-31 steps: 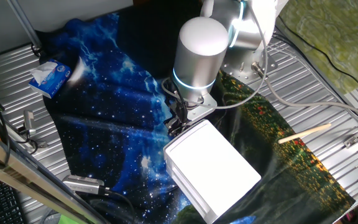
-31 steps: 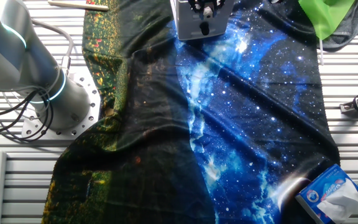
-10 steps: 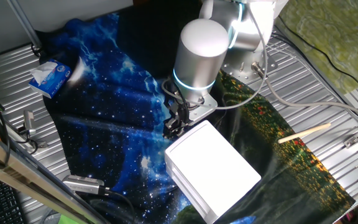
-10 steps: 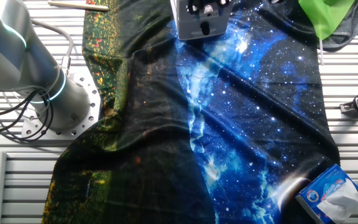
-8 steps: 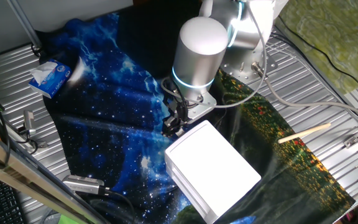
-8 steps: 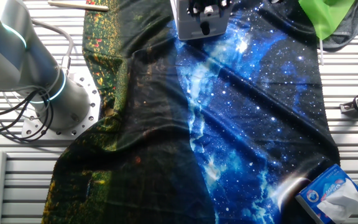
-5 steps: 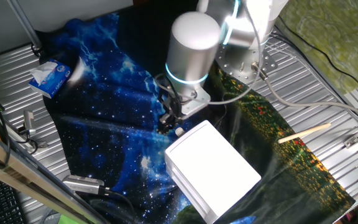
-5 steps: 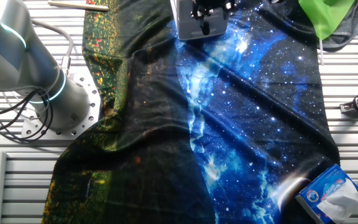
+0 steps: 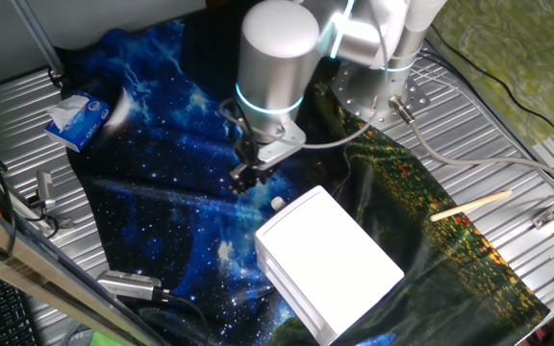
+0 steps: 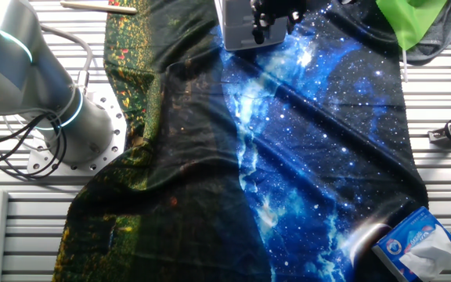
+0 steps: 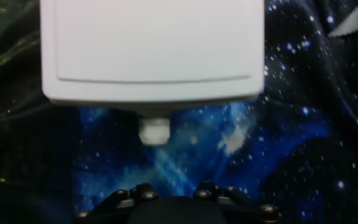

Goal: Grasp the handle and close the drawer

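Observation:
The small white cabinet [image 9: 330, 264] stands on the starry blue cloth. Its drawer [image 11: 152, 50] shows as a white front panel, sitting flush in the box. The handle [image 11: 153, 130], a tiny round white knob, sticks out of the panel's middle; it also shows in one fixed view [image 9: 277, 203]. My gripper [image 9: 243, 177] hangs a short way back from the knob, not touching it, and is open and empty. In the hand view only the gripper's dark base shows at the bottom edge. In the other fixed view the gripper [image 10: 270, 16] partly covers the cabinet [image 10: 237, 31].
A tissue pack [image 9: 78, 117] lies at the far left on the cloth. A wooden stick [image 9: 469, 206] lies to the right of the cabinet. The arm's round base [image 10: 69, 117] stands beside the cloth. Metal clamps [image 9: 128, 284] lie near the front edge.
My gripper let go of the knob and drew back from the cabinet. The knob now shows free. The cabinet has not moved.

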